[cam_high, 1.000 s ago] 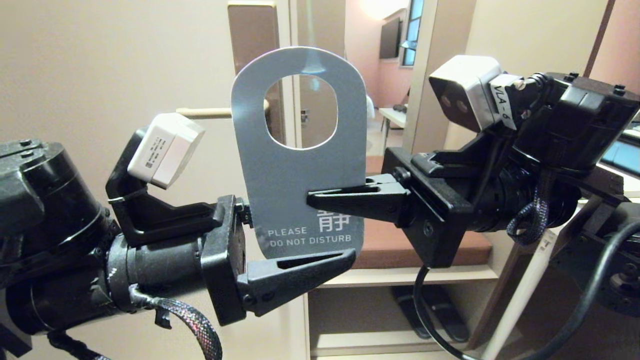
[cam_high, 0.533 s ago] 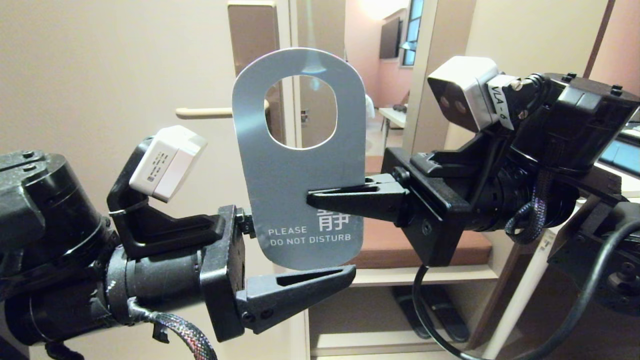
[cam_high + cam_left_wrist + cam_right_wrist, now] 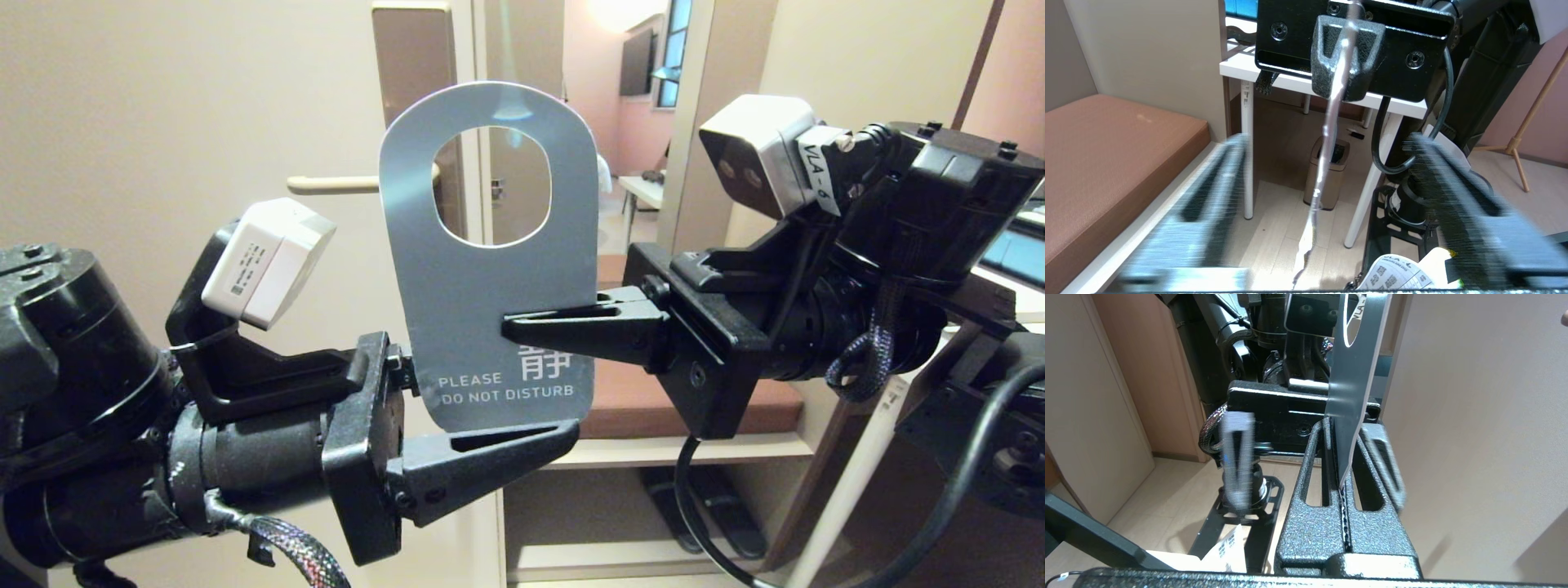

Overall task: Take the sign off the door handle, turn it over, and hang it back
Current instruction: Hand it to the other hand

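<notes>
The sign (image 3: 490,286) is held upright in the air in front of the door, its blue-grey "do not disturb" face toward the head camera. My right gripper (image 3: 510,327) is shut on its right edge, with the edge pinched between the fingers (image 3: 1337,433). My left gripper (image 3: 563,420) reaches in from the left at the sign's lower end. It is open, one finger on each side of the sign, which shows edge-on (image 3: 1331,122) in the gap of this gripper (image 3: 1325,141). The door handle (image 3: 331,184) juts left from its brown plate (image 3: 412,65) behind the sign.
The cream door (image 3: 163,122) fills the left. A brown bench cushion (image 3: 694,400) with shelves under it lies behind the sign. The left wrist view shows a white table (image 3: 1237,67) and a small bin (image 3: 1327,171) on the floor.
The left gripper's fingers have drawn closer together around the sign's lower end and its arm has shifted slightly. The right gripper and the sign have stayed almost still.
</notes>
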You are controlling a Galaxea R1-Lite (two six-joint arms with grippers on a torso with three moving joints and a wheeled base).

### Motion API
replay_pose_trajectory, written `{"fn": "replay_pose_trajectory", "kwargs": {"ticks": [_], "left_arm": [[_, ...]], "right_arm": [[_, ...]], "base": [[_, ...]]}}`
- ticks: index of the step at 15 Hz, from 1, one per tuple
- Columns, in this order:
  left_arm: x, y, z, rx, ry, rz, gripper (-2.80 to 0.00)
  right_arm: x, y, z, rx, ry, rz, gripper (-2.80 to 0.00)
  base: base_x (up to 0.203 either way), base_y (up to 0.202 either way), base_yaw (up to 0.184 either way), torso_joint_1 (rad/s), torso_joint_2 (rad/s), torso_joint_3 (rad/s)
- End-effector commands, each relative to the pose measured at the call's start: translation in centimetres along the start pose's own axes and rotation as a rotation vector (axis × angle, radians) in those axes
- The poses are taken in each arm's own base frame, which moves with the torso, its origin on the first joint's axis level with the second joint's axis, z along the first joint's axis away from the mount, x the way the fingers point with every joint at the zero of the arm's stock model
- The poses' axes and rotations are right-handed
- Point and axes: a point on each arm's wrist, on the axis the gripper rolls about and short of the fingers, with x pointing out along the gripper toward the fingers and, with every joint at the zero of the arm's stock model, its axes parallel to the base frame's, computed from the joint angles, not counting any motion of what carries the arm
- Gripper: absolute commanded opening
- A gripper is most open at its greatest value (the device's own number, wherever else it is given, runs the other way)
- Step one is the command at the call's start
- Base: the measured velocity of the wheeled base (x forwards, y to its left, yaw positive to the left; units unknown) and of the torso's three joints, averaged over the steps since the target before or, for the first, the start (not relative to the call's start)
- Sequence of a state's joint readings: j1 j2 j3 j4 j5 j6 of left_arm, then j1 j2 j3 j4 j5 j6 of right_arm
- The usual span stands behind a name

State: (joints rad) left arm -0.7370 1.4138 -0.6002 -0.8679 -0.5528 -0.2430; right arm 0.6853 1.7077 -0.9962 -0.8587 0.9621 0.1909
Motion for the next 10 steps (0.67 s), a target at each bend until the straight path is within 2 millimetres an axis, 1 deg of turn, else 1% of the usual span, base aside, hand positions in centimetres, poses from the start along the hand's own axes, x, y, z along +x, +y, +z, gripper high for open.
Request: {"fn": "replay_pose_trajectory", "kwargs": {"ticks": [1, 10], "left_arm": [[-0.08, -0.11, 0.14, -0.014, -0.008, -0.005, -2.8], [-0.2, -0.2, 0.17, -0.015, -0.01, -0.006, -2.8]], "right_arm": [[-0.02, 0.08, 0.04, -0.004, -0.001, 0.007, -2.8], [0.12, -0.21, -0.34, 0.0, 0.005, 0.004, -2.8]], "base": [[0.0, 0.0, 0.0, 0.0, 0.0, 0.0], [0.0, 0.0, 0.0, 0.0, 0.0, 0.0]]}}
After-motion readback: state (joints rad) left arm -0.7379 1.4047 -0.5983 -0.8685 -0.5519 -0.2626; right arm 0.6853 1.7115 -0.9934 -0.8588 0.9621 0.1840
